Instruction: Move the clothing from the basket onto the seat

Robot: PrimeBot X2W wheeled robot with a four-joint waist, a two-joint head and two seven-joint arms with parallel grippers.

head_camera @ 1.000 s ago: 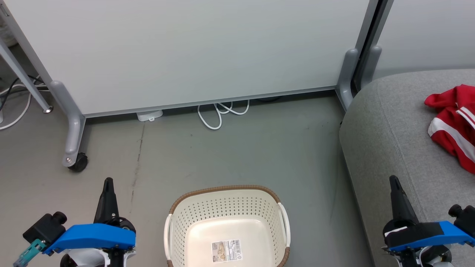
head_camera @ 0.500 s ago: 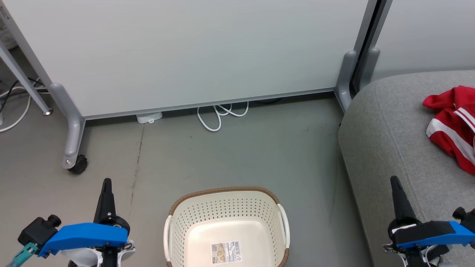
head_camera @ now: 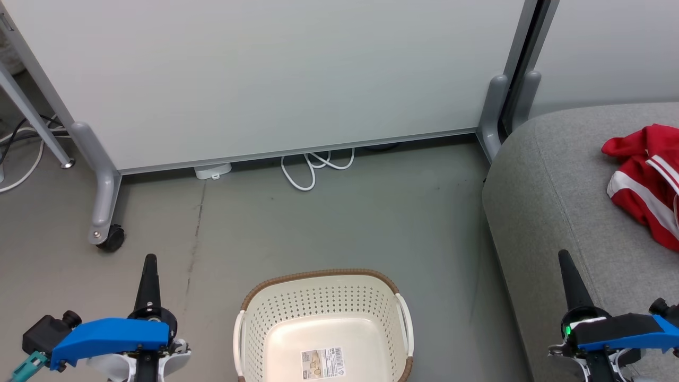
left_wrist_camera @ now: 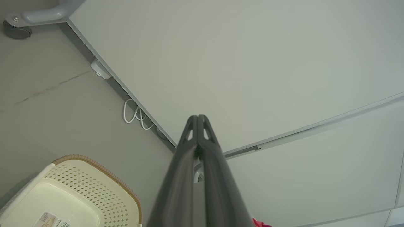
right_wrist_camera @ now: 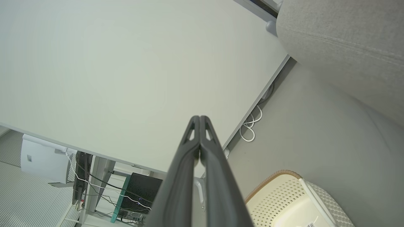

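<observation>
Two closed claws flank the basket (head_camera: 318, 275). The left gripper (head_camera: 150, 260) hangs to its left over the floor (head_camera: 371, 223). The right gripper (head_camera: 563, 255) hangs to its right, over the near edge of the seat (head_camera: 551, 180). Each wrist view shows that arm's fingers pressed together with nothing between them.

The clothing (head_camera: 642, 180) lies crumpled on the seat, well to the right of the basket and beyond the right gripper, touching neither claw. Inside the basket are its pale bottom and a barcode sticker (head_camera: 322, 363).

Past the end of the partition panel (head_camera: 265, 79), the right wrist view adds a dark box (right_wrist_camera: 140, 192) and trailing wires.

Beyond the basket, open floor runs to the panel's bottom edge, where a white cable (head_camera: 305, 172) loops. A caster (head_camera: 112, 237) stands far to the basket's left. A strip of floor separates the basket's right handle from the seat's rounded side.
</observation>
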